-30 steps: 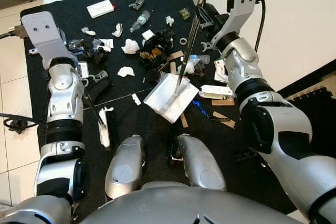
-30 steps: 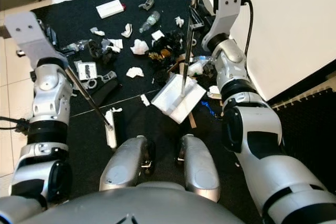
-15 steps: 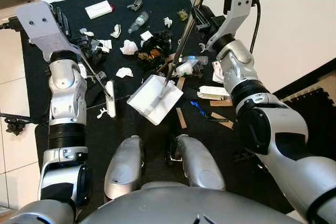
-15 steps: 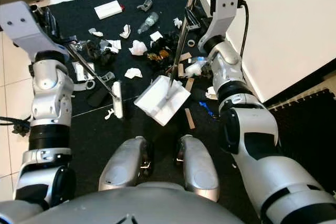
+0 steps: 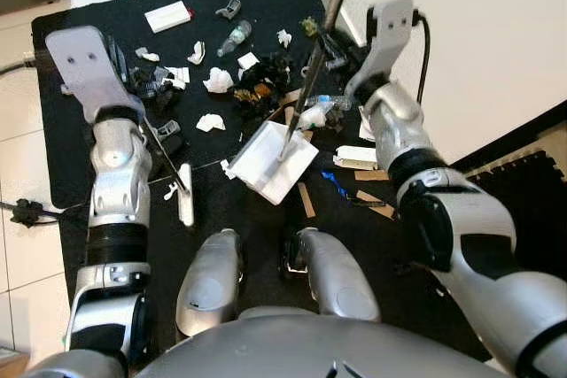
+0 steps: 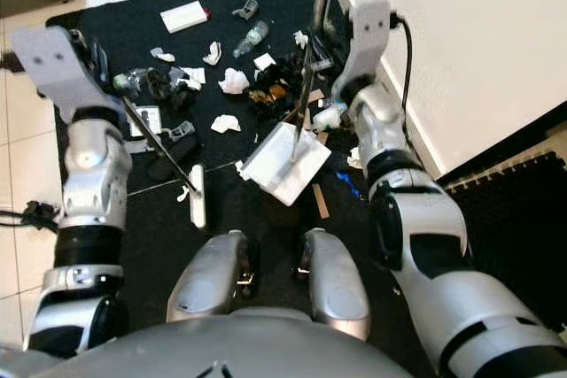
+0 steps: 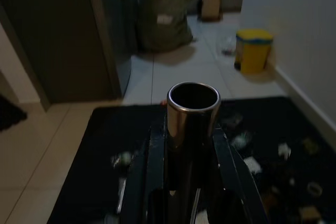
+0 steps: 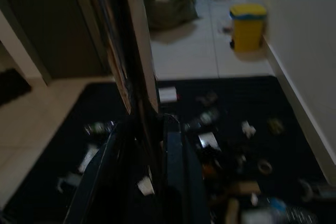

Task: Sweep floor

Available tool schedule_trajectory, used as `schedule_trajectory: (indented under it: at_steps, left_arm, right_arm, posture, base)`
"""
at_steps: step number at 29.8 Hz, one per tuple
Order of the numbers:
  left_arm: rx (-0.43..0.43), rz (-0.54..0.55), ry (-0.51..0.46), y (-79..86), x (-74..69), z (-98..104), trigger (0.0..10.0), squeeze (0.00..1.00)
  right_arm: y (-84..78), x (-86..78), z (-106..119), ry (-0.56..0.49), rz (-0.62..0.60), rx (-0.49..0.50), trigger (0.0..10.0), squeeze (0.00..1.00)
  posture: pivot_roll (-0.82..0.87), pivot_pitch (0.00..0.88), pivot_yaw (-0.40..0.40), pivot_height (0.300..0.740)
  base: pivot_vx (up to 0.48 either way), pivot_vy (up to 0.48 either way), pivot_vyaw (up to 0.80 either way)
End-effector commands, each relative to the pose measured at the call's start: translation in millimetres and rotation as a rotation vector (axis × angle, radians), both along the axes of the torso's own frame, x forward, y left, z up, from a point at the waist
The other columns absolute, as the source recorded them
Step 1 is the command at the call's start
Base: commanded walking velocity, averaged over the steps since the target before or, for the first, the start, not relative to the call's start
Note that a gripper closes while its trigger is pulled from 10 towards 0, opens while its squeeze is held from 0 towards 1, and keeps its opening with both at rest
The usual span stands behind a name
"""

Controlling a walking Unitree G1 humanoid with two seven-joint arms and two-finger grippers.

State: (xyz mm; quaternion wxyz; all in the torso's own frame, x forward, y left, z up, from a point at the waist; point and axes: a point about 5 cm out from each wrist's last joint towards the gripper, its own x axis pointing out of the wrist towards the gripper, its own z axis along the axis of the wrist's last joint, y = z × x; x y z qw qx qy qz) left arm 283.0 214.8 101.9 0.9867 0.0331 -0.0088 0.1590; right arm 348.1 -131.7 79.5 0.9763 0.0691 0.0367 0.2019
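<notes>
so, broom [image 5: 183, 194]: light, stiff; left gripper [image 7: 184, 145] pinches its handle top
dustpan [image 5: 274, 160]: rigid, at 12 o'clock; right gripper [image 8: 144, 145] clamps its pole

A yellow bin [image 7: 254, 50] stands at about one o'clock against the pale wall [image 7: 294, 19], on the tiled floor beyond the mat. A bulging dark-green sack [image 7: 165, 19] sits at twelve o'clock, with a small cardboard box [image 7: 211, 4] behind it. A black cable [image 5: 27, 212] trails at nine o'clock.
</notes>
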Motion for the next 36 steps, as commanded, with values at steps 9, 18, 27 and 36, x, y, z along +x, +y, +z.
schedule_trajectory:
  at_steps: [9,18,27,36]
  left_arm:
    - [0.016,-0.026,0.019,-8.3,-13.1,-23.9,10.0,0.00]
    - [0.012,-0.080,0.095,-21.6,-31.3,-53.3,10.0,0.00]
    - [0.014,-0.084,0.096,-23.0,-31.9,-58.9,10.0,0.00]
    - [0.027,-0.093,0.090,-23.9,-28.7,-58.4,10.0,0.00]
  right_arm:
    - [-18.1,-14.7,-20.1,0.029,-0.080,-0.069,10.0,0.00]
    - [-21.6,-22.9,-33.3,0.086,-0.147,-0.036,10.0,0.00]
    - [-23.1,-20.1,-30.5,0.085,-0.177,-0.012,10.0,0.00]
    - [-21.2,-16.3,-24.5,0.061,-0.154,-0.008,10.0,0.00]
  posture:
    - [0.11,0.000,-0.022,0.740]
    - [0.11,0.000,-0.016,0.740]
    - [0.11,0.000,-0.020,0.740]
    - [0.11,0.000,-0.018,0.740]
  base:
    - [0.000,0.000,0.00]
    - [0.000,0.000,0.00]
    - [0.000,0.000,0.00]
    - [0.000,0.000,0.00]
